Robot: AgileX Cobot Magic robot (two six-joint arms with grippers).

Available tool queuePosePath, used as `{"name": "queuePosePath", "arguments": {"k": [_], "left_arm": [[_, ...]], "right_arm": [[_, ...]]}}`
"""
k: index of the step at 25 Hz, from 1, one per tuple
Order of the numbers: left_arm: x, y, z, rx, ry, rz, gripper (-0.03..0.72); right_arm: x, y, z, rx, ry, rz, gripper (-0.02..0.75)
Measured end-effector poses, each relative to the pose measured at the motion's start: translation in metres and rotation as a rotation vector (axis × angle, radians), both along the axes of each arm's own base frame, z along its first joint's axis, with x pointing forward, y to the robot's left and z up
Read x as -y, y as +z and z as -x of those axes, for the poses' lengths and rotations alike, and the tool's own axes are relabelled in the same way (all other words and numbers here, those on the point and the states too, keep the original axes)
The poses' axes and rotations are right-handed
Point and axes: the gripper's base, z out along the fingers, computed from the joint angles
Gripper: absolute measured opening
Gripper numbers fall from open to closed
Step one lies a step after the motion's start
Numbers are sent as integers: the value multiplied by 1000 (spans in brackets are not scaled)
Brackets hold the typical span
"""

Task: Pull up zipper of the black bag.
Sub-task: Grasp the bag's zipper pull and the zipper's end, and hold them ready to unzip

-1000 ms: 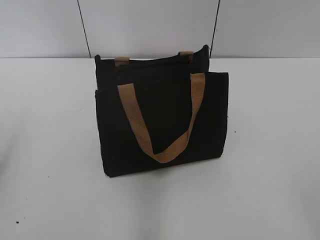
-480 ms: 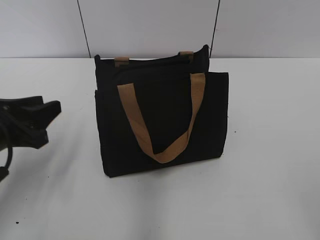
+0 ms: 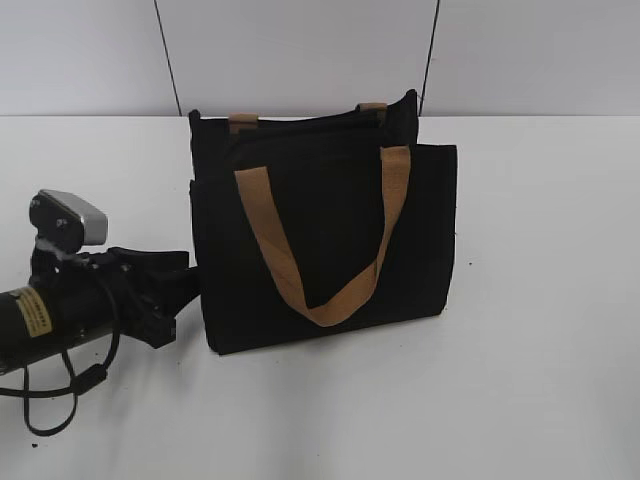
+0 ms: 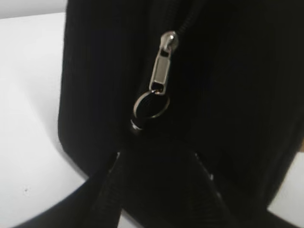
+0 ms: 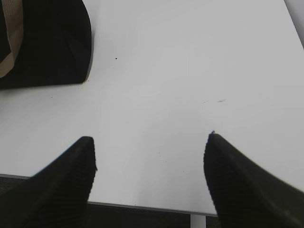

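Observation:
The black bag (image 3: pixel 330 240) stands upright in the middle of the white table, with one tan handle hanging over its front. The zipper (image 4: pixel 161 64), a silver pull tab with a ring below it, hangs on the bag's end face (image 4: pixel 104 71) in the left wrist view; it does not show in the exterior view. My left gripper (image 3: pixel 172 295) is at the bag's lower left end, open, its dark fingertips (image 4: pixel 157 156) just under the ring and against the fabric. My right gripper (image 5: pixel 149 140) is open and empty over bare table, right of the bag's corner (image 5: pixel 47 42).
The white table (image 3: pixel 520 350) stretches around the bag. Its near edge (image 5: pixel 142 206) shows under the right gripper. A grey wall with two dark seams stands behind. The left arm's cable loops on the table (image 3: pixel 60 400).
My left arm has come in from the left edge and moved right, up to the bag's left end. The bag has not moved.

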Motion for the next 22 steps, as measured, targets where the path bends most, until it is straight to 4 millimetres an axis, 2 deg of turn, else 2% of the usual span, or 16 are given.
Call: {"name": "queuePosePath", "arguments": {"k": [9,15,18,22], "left_arm": [[17,-13,-46,54,-70,-60,288],[20,-16,-61,82,-109,-113,265],[18,-20,-63,70,-103,-125,215],[19,-22,-63,91,-114,-136,94]], "right_arm": [[0,0,0,0,0,0,545],[0,0,0,0,0,0,545],[0,0,0,0,0,0,545],[0,0,0,0,0,0,545]]}}
